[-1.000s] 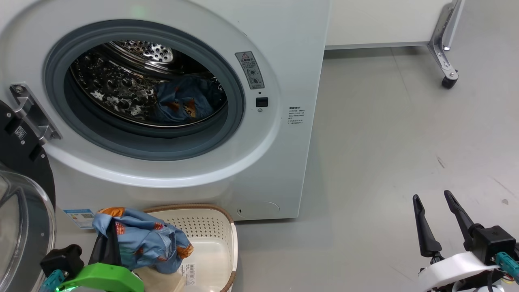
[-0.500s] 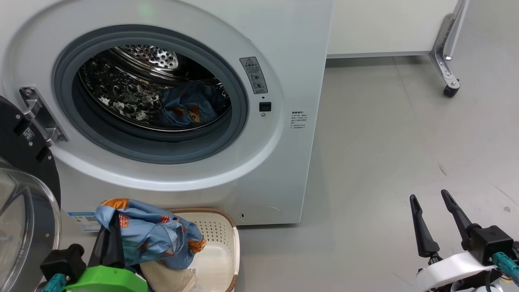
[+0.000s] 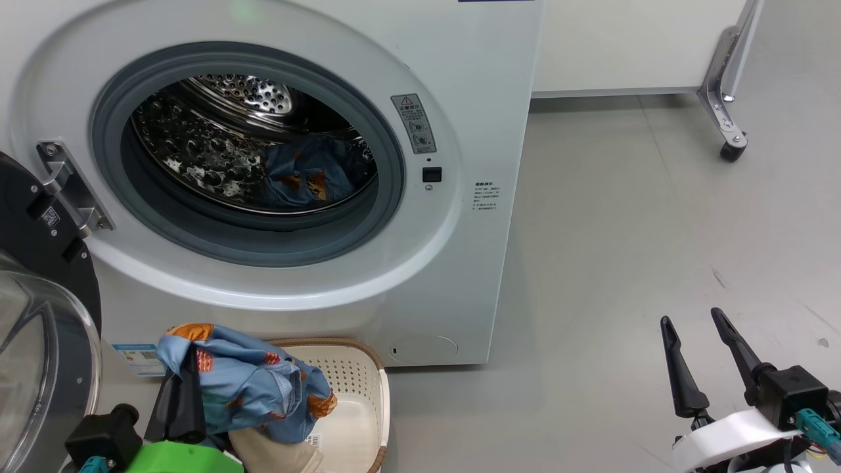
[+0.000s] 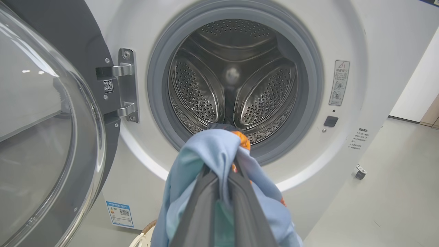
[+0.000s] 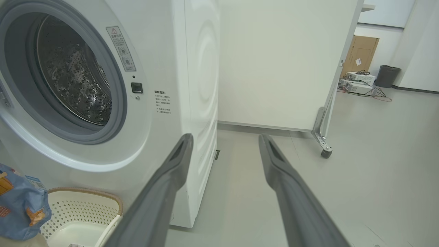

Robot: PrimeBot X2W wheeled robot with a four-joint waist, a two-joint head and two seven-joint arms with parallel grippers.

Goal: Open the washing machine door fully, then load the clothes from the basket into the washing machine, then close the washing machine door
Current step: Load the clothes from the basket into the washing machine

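The left gripper (image 4: 223, 171) is clamping its two dark fingers together on a garment of the clothes (image 3: 250, 387), light blue with orange-brown printed figures. The fabric is bunching over the fingertips and draping down both sides of them. In the head view this bundle is hanging at the lower left, over the near left part of the basket (image 3: 368, 374), with a cream fold of cloth showing beneath it. The basket is sitting on the floor (image 3: 624, 230) just in front of the washing machine (image 3: 460, 98), below the round opening. Its perforated cream wall and brown rim are showing to the right of the bundle.

The washing machine door (image 3: 39, 243) is standing swung open to the left on its metal hinge (image 3: 69, 190), its clear glass bowl (image 3: 39, 368) bulging toward the camera. Another blue printed garment (image 3: 305, 174) is lying inside the steel drum (image 3: 197, 144), low on the right side, behind the grey gasket (image 3: 112, 131).

The right gripper (image 3: 691, 322) is hovering at the lower right over bare floor, well apart from the machine. Its fingers are spreading wide with nothing between them
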